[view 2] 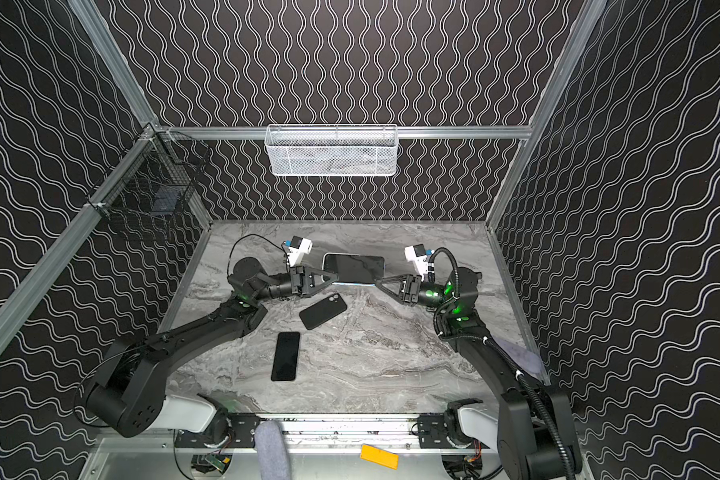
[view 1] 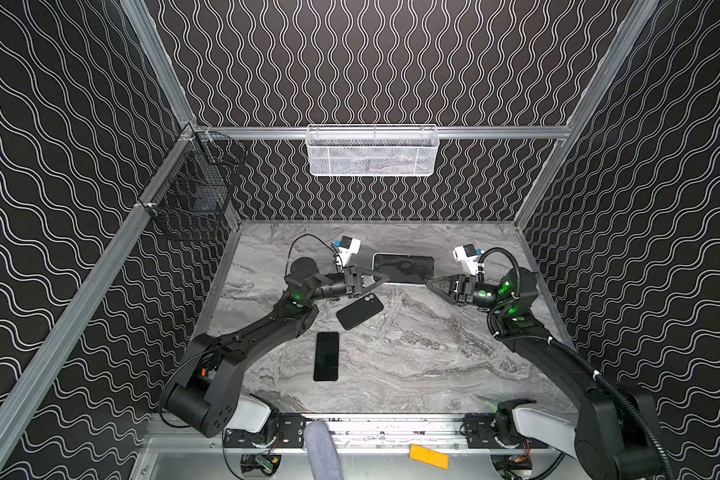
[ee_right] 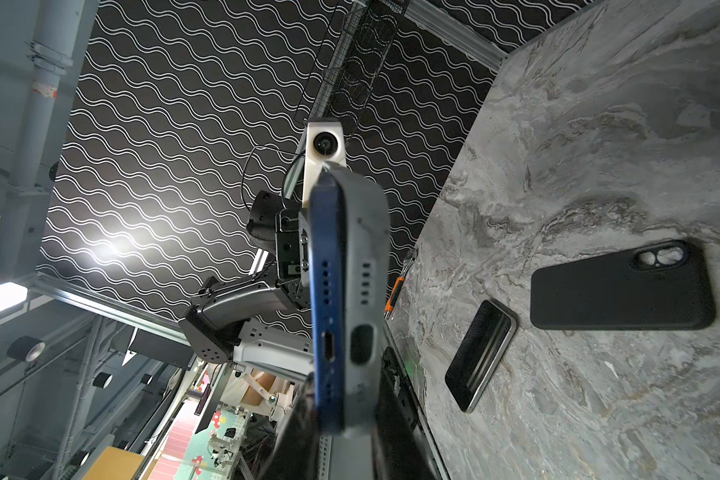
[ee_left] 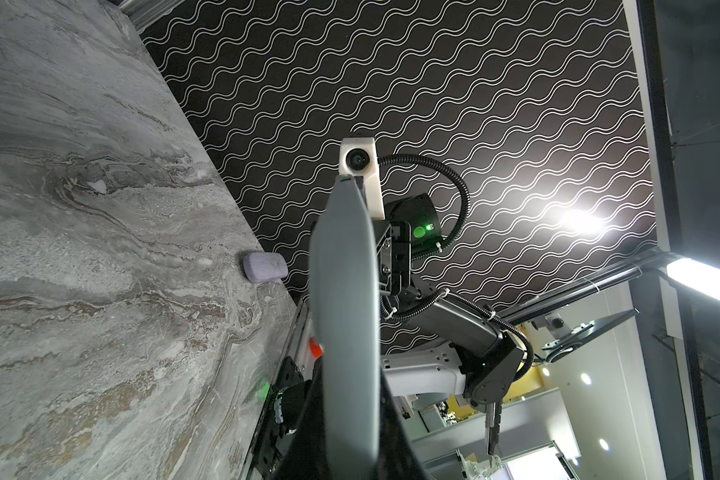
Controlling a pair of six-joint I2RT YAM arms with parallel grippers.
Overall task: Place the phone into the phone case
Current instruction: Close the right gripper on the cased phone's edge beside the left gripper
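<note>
A blue-edged phone (ee_right: 327,291) lies against a grey phone case (ee_right: 364,291), and the pair (view 1: 403,268) is held level above the back of the table, screen up. My left gripper (view 1: 385,276) is shut on its left end, where the left wrist view shows only the grey case (ee_left: 346,311) between the jaws (ee_left: 350,399). My right gripper (view 1: 430,283) is shut on the right end (ee_right: 346,395). There the phone's blue edge stands beside the case wall, its port offset from the case's cutout.
A black case (view 1: 359,311) lies back up on the marble table (view 1: 433,365), with a second dark phone (view 1: 326,356) in front of it. A white mesh basket (view 1: 371,150) and a black wire basket (view 1: 192,195) hang on the walls. A lavender object (ee_left: 265,266) sits at the table's right edge.
</note>
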